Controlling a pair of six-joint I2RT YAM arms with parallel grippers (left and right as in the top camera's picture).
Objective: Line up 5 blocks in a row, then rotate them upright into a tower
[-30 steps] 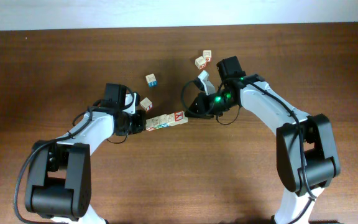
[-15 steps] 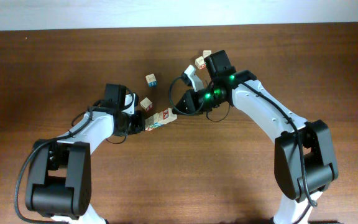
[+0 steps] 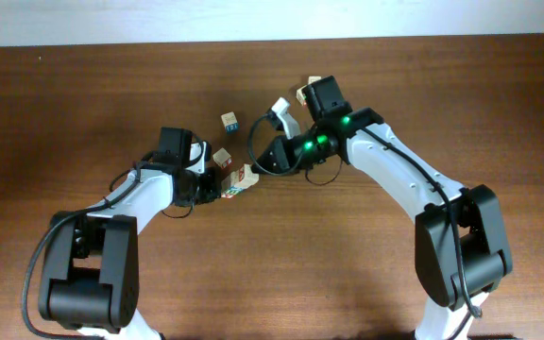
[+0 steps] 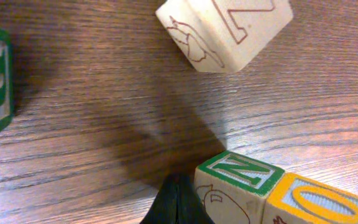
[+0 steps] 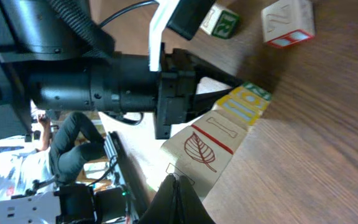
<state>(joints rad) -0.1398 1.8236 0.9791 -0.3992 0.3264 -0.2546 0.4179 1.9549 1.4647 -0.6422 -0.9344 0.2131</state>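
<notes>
With the left pincer [image 4: 178, 199] and right pincer [image 5: 176, 188] both closed empty at opposite ends of the row of blocks [image 3: 238, 179] on the counter [image 3: 64, 104], an off-centre shove could buckle the row into the loose block [image 4: 222, 28] beside it.

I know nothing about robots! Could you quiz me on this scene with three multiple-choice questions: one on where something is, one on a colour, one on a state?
1. Where is the row of blocks?
A) between the left gripper and the right gripper
B) at the table's far edge
C) on top of an arm

2. What colour borders the N block?
A) purple
B) green
C) black

3. How is the left gripper?
A) wide open
B) shut on a block
C) shut, holding nothing

Answers:
1. A, the overhead view shows one gripper at each end.
2. B, the left wrist view shows it.
3. C, its tips meet beside the N block.
</notes>
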